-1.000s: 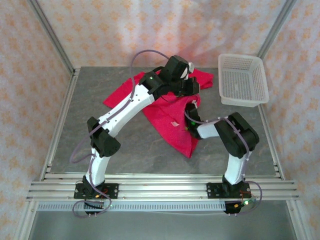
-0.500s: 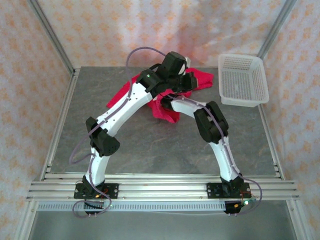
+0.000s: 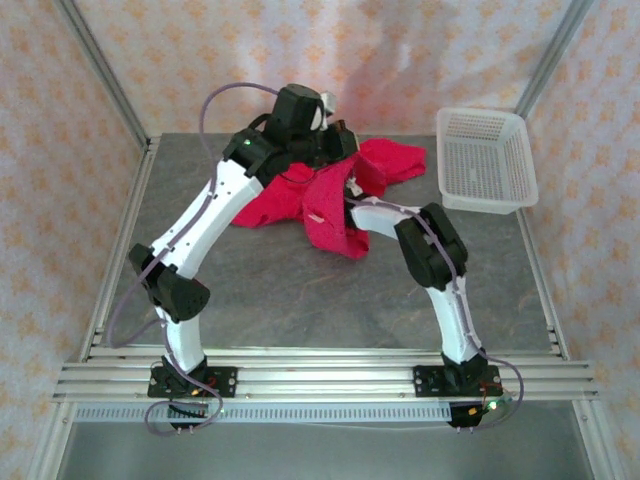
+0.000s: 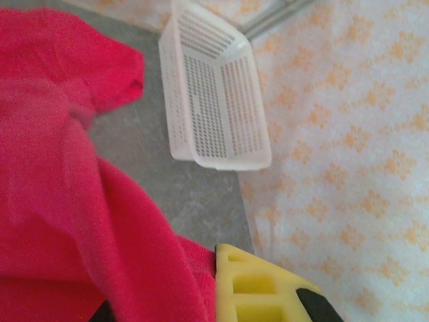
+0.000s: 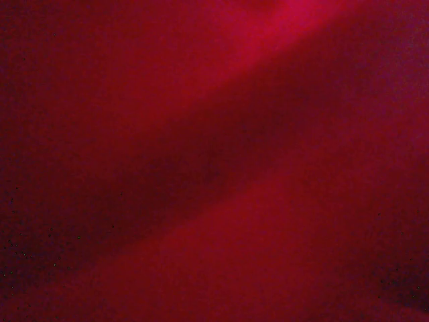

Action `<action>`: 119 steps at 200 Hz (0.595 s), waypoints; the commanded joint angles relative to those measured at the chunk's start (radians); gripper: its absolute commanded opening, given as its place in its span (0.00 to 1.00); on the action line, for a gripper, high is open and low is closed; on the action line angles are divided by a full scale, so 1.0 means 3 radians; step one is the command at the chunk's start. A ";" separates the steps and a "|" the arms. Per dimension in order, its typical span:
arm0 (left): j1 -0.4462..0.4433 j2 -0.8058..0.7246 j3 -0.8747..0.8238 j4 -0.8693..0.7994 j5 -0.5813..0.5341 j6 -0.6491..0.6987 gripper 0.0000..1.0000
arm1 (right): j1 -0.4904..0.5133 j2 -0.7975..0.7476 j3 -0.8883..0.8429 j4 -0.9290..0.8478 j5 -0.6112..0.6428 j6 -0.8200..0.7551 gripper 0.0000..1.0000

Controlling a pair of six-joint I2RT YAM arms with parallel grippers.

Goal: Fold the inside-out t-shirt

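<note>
Bright red soft-cloth short-sleeved t-shirt is lying bunched on the far-centre part of the grey stone-pattern table, not flat. One sleeve end is pointing toward the white perforated plastic basket at the far right corner. Cloth and basket are sitting near each other but apart, with bare table between. A small white tag is showing on the near face of the heap.

Left hand is raised high over the far-centre part of the heap, holding up a fold of the cloth. In the left wrist view the t-shirt is running between the yellow finger and a dark part at the lower edge, so the left hand is reading as clamped narrow on a fold. The basket is sitting beyond the sleeve there.

Right arm is reaching forward with its forearm low over the table. Right hand is sitting pushed into the middle of the heap, cloth draping over it. In the right wrist view the t-shirt is pressing against the lens, dark and blurred. The fingers are hidden, so can't tell whether the right hand is wide, narrow or gripping.
</note>
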 commanded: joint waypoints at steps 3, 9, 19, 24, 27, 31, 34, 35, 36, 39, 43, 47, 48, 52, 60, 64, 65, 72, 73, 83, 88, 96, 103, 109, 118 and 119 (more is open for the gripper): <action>0.0281 0.0020 -0.0107 0.0038 0.0069 0.0115 0.00 | -0.0050 -0.0704 -0.0671 -0.0070 -0.0230 -0.0426 0.00; 0.0359 0.0039 -0.0167 0.0049 0.0071 0.0124 0.00 | -0.0061 -0.0920 -0.0832 -0.0085 -0.0234 -0.0499 0.00; 0.0486 0.0072 -0.0291 0.0079 0.0079 0.0142 0.00 | -0.0088 -0.1265 -0.1074 -0.0103 -0.0250 -0.0620 0.00; 0.0545 0.0088 -0.0366 0.0101 0.0087 0.0146 0.00 | -0.0105 -0.1431 -0.1169 -0.0139 -0.0259 -0.0666 0.00; 0.0581 0.0098 -0.0412 0.0116 0.0094 0.0151 0.00 | -0.0123 -0.1536 -0.1225 -0.0162 -0.0263 -0.0696 0.00; 0.0626 0.0106 -0.0466 0.0128 0.0093 0.0163 0.00 | -0.0139 -0.1674 -0.1296 -0.0172 -0.0279 -0.0738 0.00; 0.0658 0.0113 -0.0518 0.0136 0.0093 0.0178 0.00 | -0.0151 -0.1774 -0.1348 -0.0176 -0.0288 -0.0768 0.00; 0.0668 0.0115 -0.0537 0.0138 0.0090 0.0183 0.00 | -0.0155 -0.1808 -0.1362 -0.0180 -0.0291 -0.0776 0.00; 0.0678 0.0116 -0.0554 0.0142 0.0086 0.0185 0.00 | -0.0162 -0.1841 -0.1377 -0.0187 -0.0295 -0.0785 0.00; 0.0709 0.0117 -0.0608 0.0151 0.0082 0.0203 0.00 | -0.0178 -0.1939 -0.1414 -0.0206 -0.0299 -0.0801 0.00; 0.0748 0.0114 -0.0683 0.0165 0.0066 0.0222 0.00 | -0.0203 -0.2069 -0.1456 -0.0237 -0.0310 -0.0819 0.00; 0.0781 0.0116 -0.0774 0.0183 0.0043 0.0251 0.00 | -0.0229 -0.2192 -0.1485 -0.0255 -0.0323 -0.0837 0.00; 0.0789 0.0116 -0.0793 0.0187 0.0037 0.0258 0.00 | -0.0235 -0.2225 -0.1495 -0.0263 -0.0324 -0.0844 0.00; 0.0821 0.0110 -0.0884 0.0199 0.0006 0.0280 0.00 | -0.0260 -0.2346 -0.1524 -0.0279 -0.0330 -0.0857 0.00; 0.0881 0.0092 -0.1074 0.0258 -0.0024 0.0309 0.00 | -0.0307 -0.2573 -0.1553 -0.0300 -0.0346 -0.0871 0.00; 0.0908 0.0079 -0.1197 0.0302 -0.0026 0.0315 0.00 | -0.0335 -0.2673 -0.1555 -0.0301 -0.0373 -0.0871 0.00; 0.0916 0.0075 -0.1226 0.0308 -0.0028 0.0315 0.00 | -0.0341 -0.2700 -0.1555 -0.0298 -0.0382 -0.0871 0.00; 0.0957 0.0048 -0.1437 0.0400 -0.0023 0.0307 0.00 | -0.0391 -0.2856 -0.1535 -0.0295 -0.0436 -0.0871 0.00; 0.0966 0.0042 -0.1467 0.0416 -0.0022 0.0304 0.00 | -0.0398 -0.2876 -0.1528 -0.0298 -0.0444 -0.0871 0.00; 0.1015 -0.0020 -0.1788 0.0588 -0.0011 0.0291 0.00 | -0.0445 -0.3045 -0.1434 -0.0323 -0.0490 -0.0856 0.00; 0.1031 -0.0057 -0.1939 0.0664 -0.0018 0.0290 0.00 | -0.0471 -0.3104 -0.1371 -0.0347 -0.0513 -0.0851 0.00; 0.1052 -0.0108 -0.2169 0.0768 -0.0030 0.0303 0.00 | -0.0507 -0.3179 -0.1250 -0.0388 -0.0567 -0.0834 0.00; 0.1072 -0.0149 -0.2341 0.0841 -0.0058 0.0317 0.00 | -0.0541 -0.3232 -0.1154 -0.0411 -0.0610 -0.0802 0.00; 0.1082 -0.0173 -0.2474 0.0890 -0.0075 0.0338 0.00 | -0.0581 -0.3272 -0.1082 -0.0422 -0.0651 -0.0762 0.00; 0.1109 -0.0199 -0.2637 0.0953 -0.0068 0.0371 0.00 | -0.0646 -0.3295 -0.0979 -0.0442 -0.0712 -0.0686 0.00; 0.1108 -0.0200 -0.2652 0.0956 -0.0070 0.0377 0.00 | -0.0650 -0.3297 -0.0968 -0.0443 -0.0718 -0.0676 0.00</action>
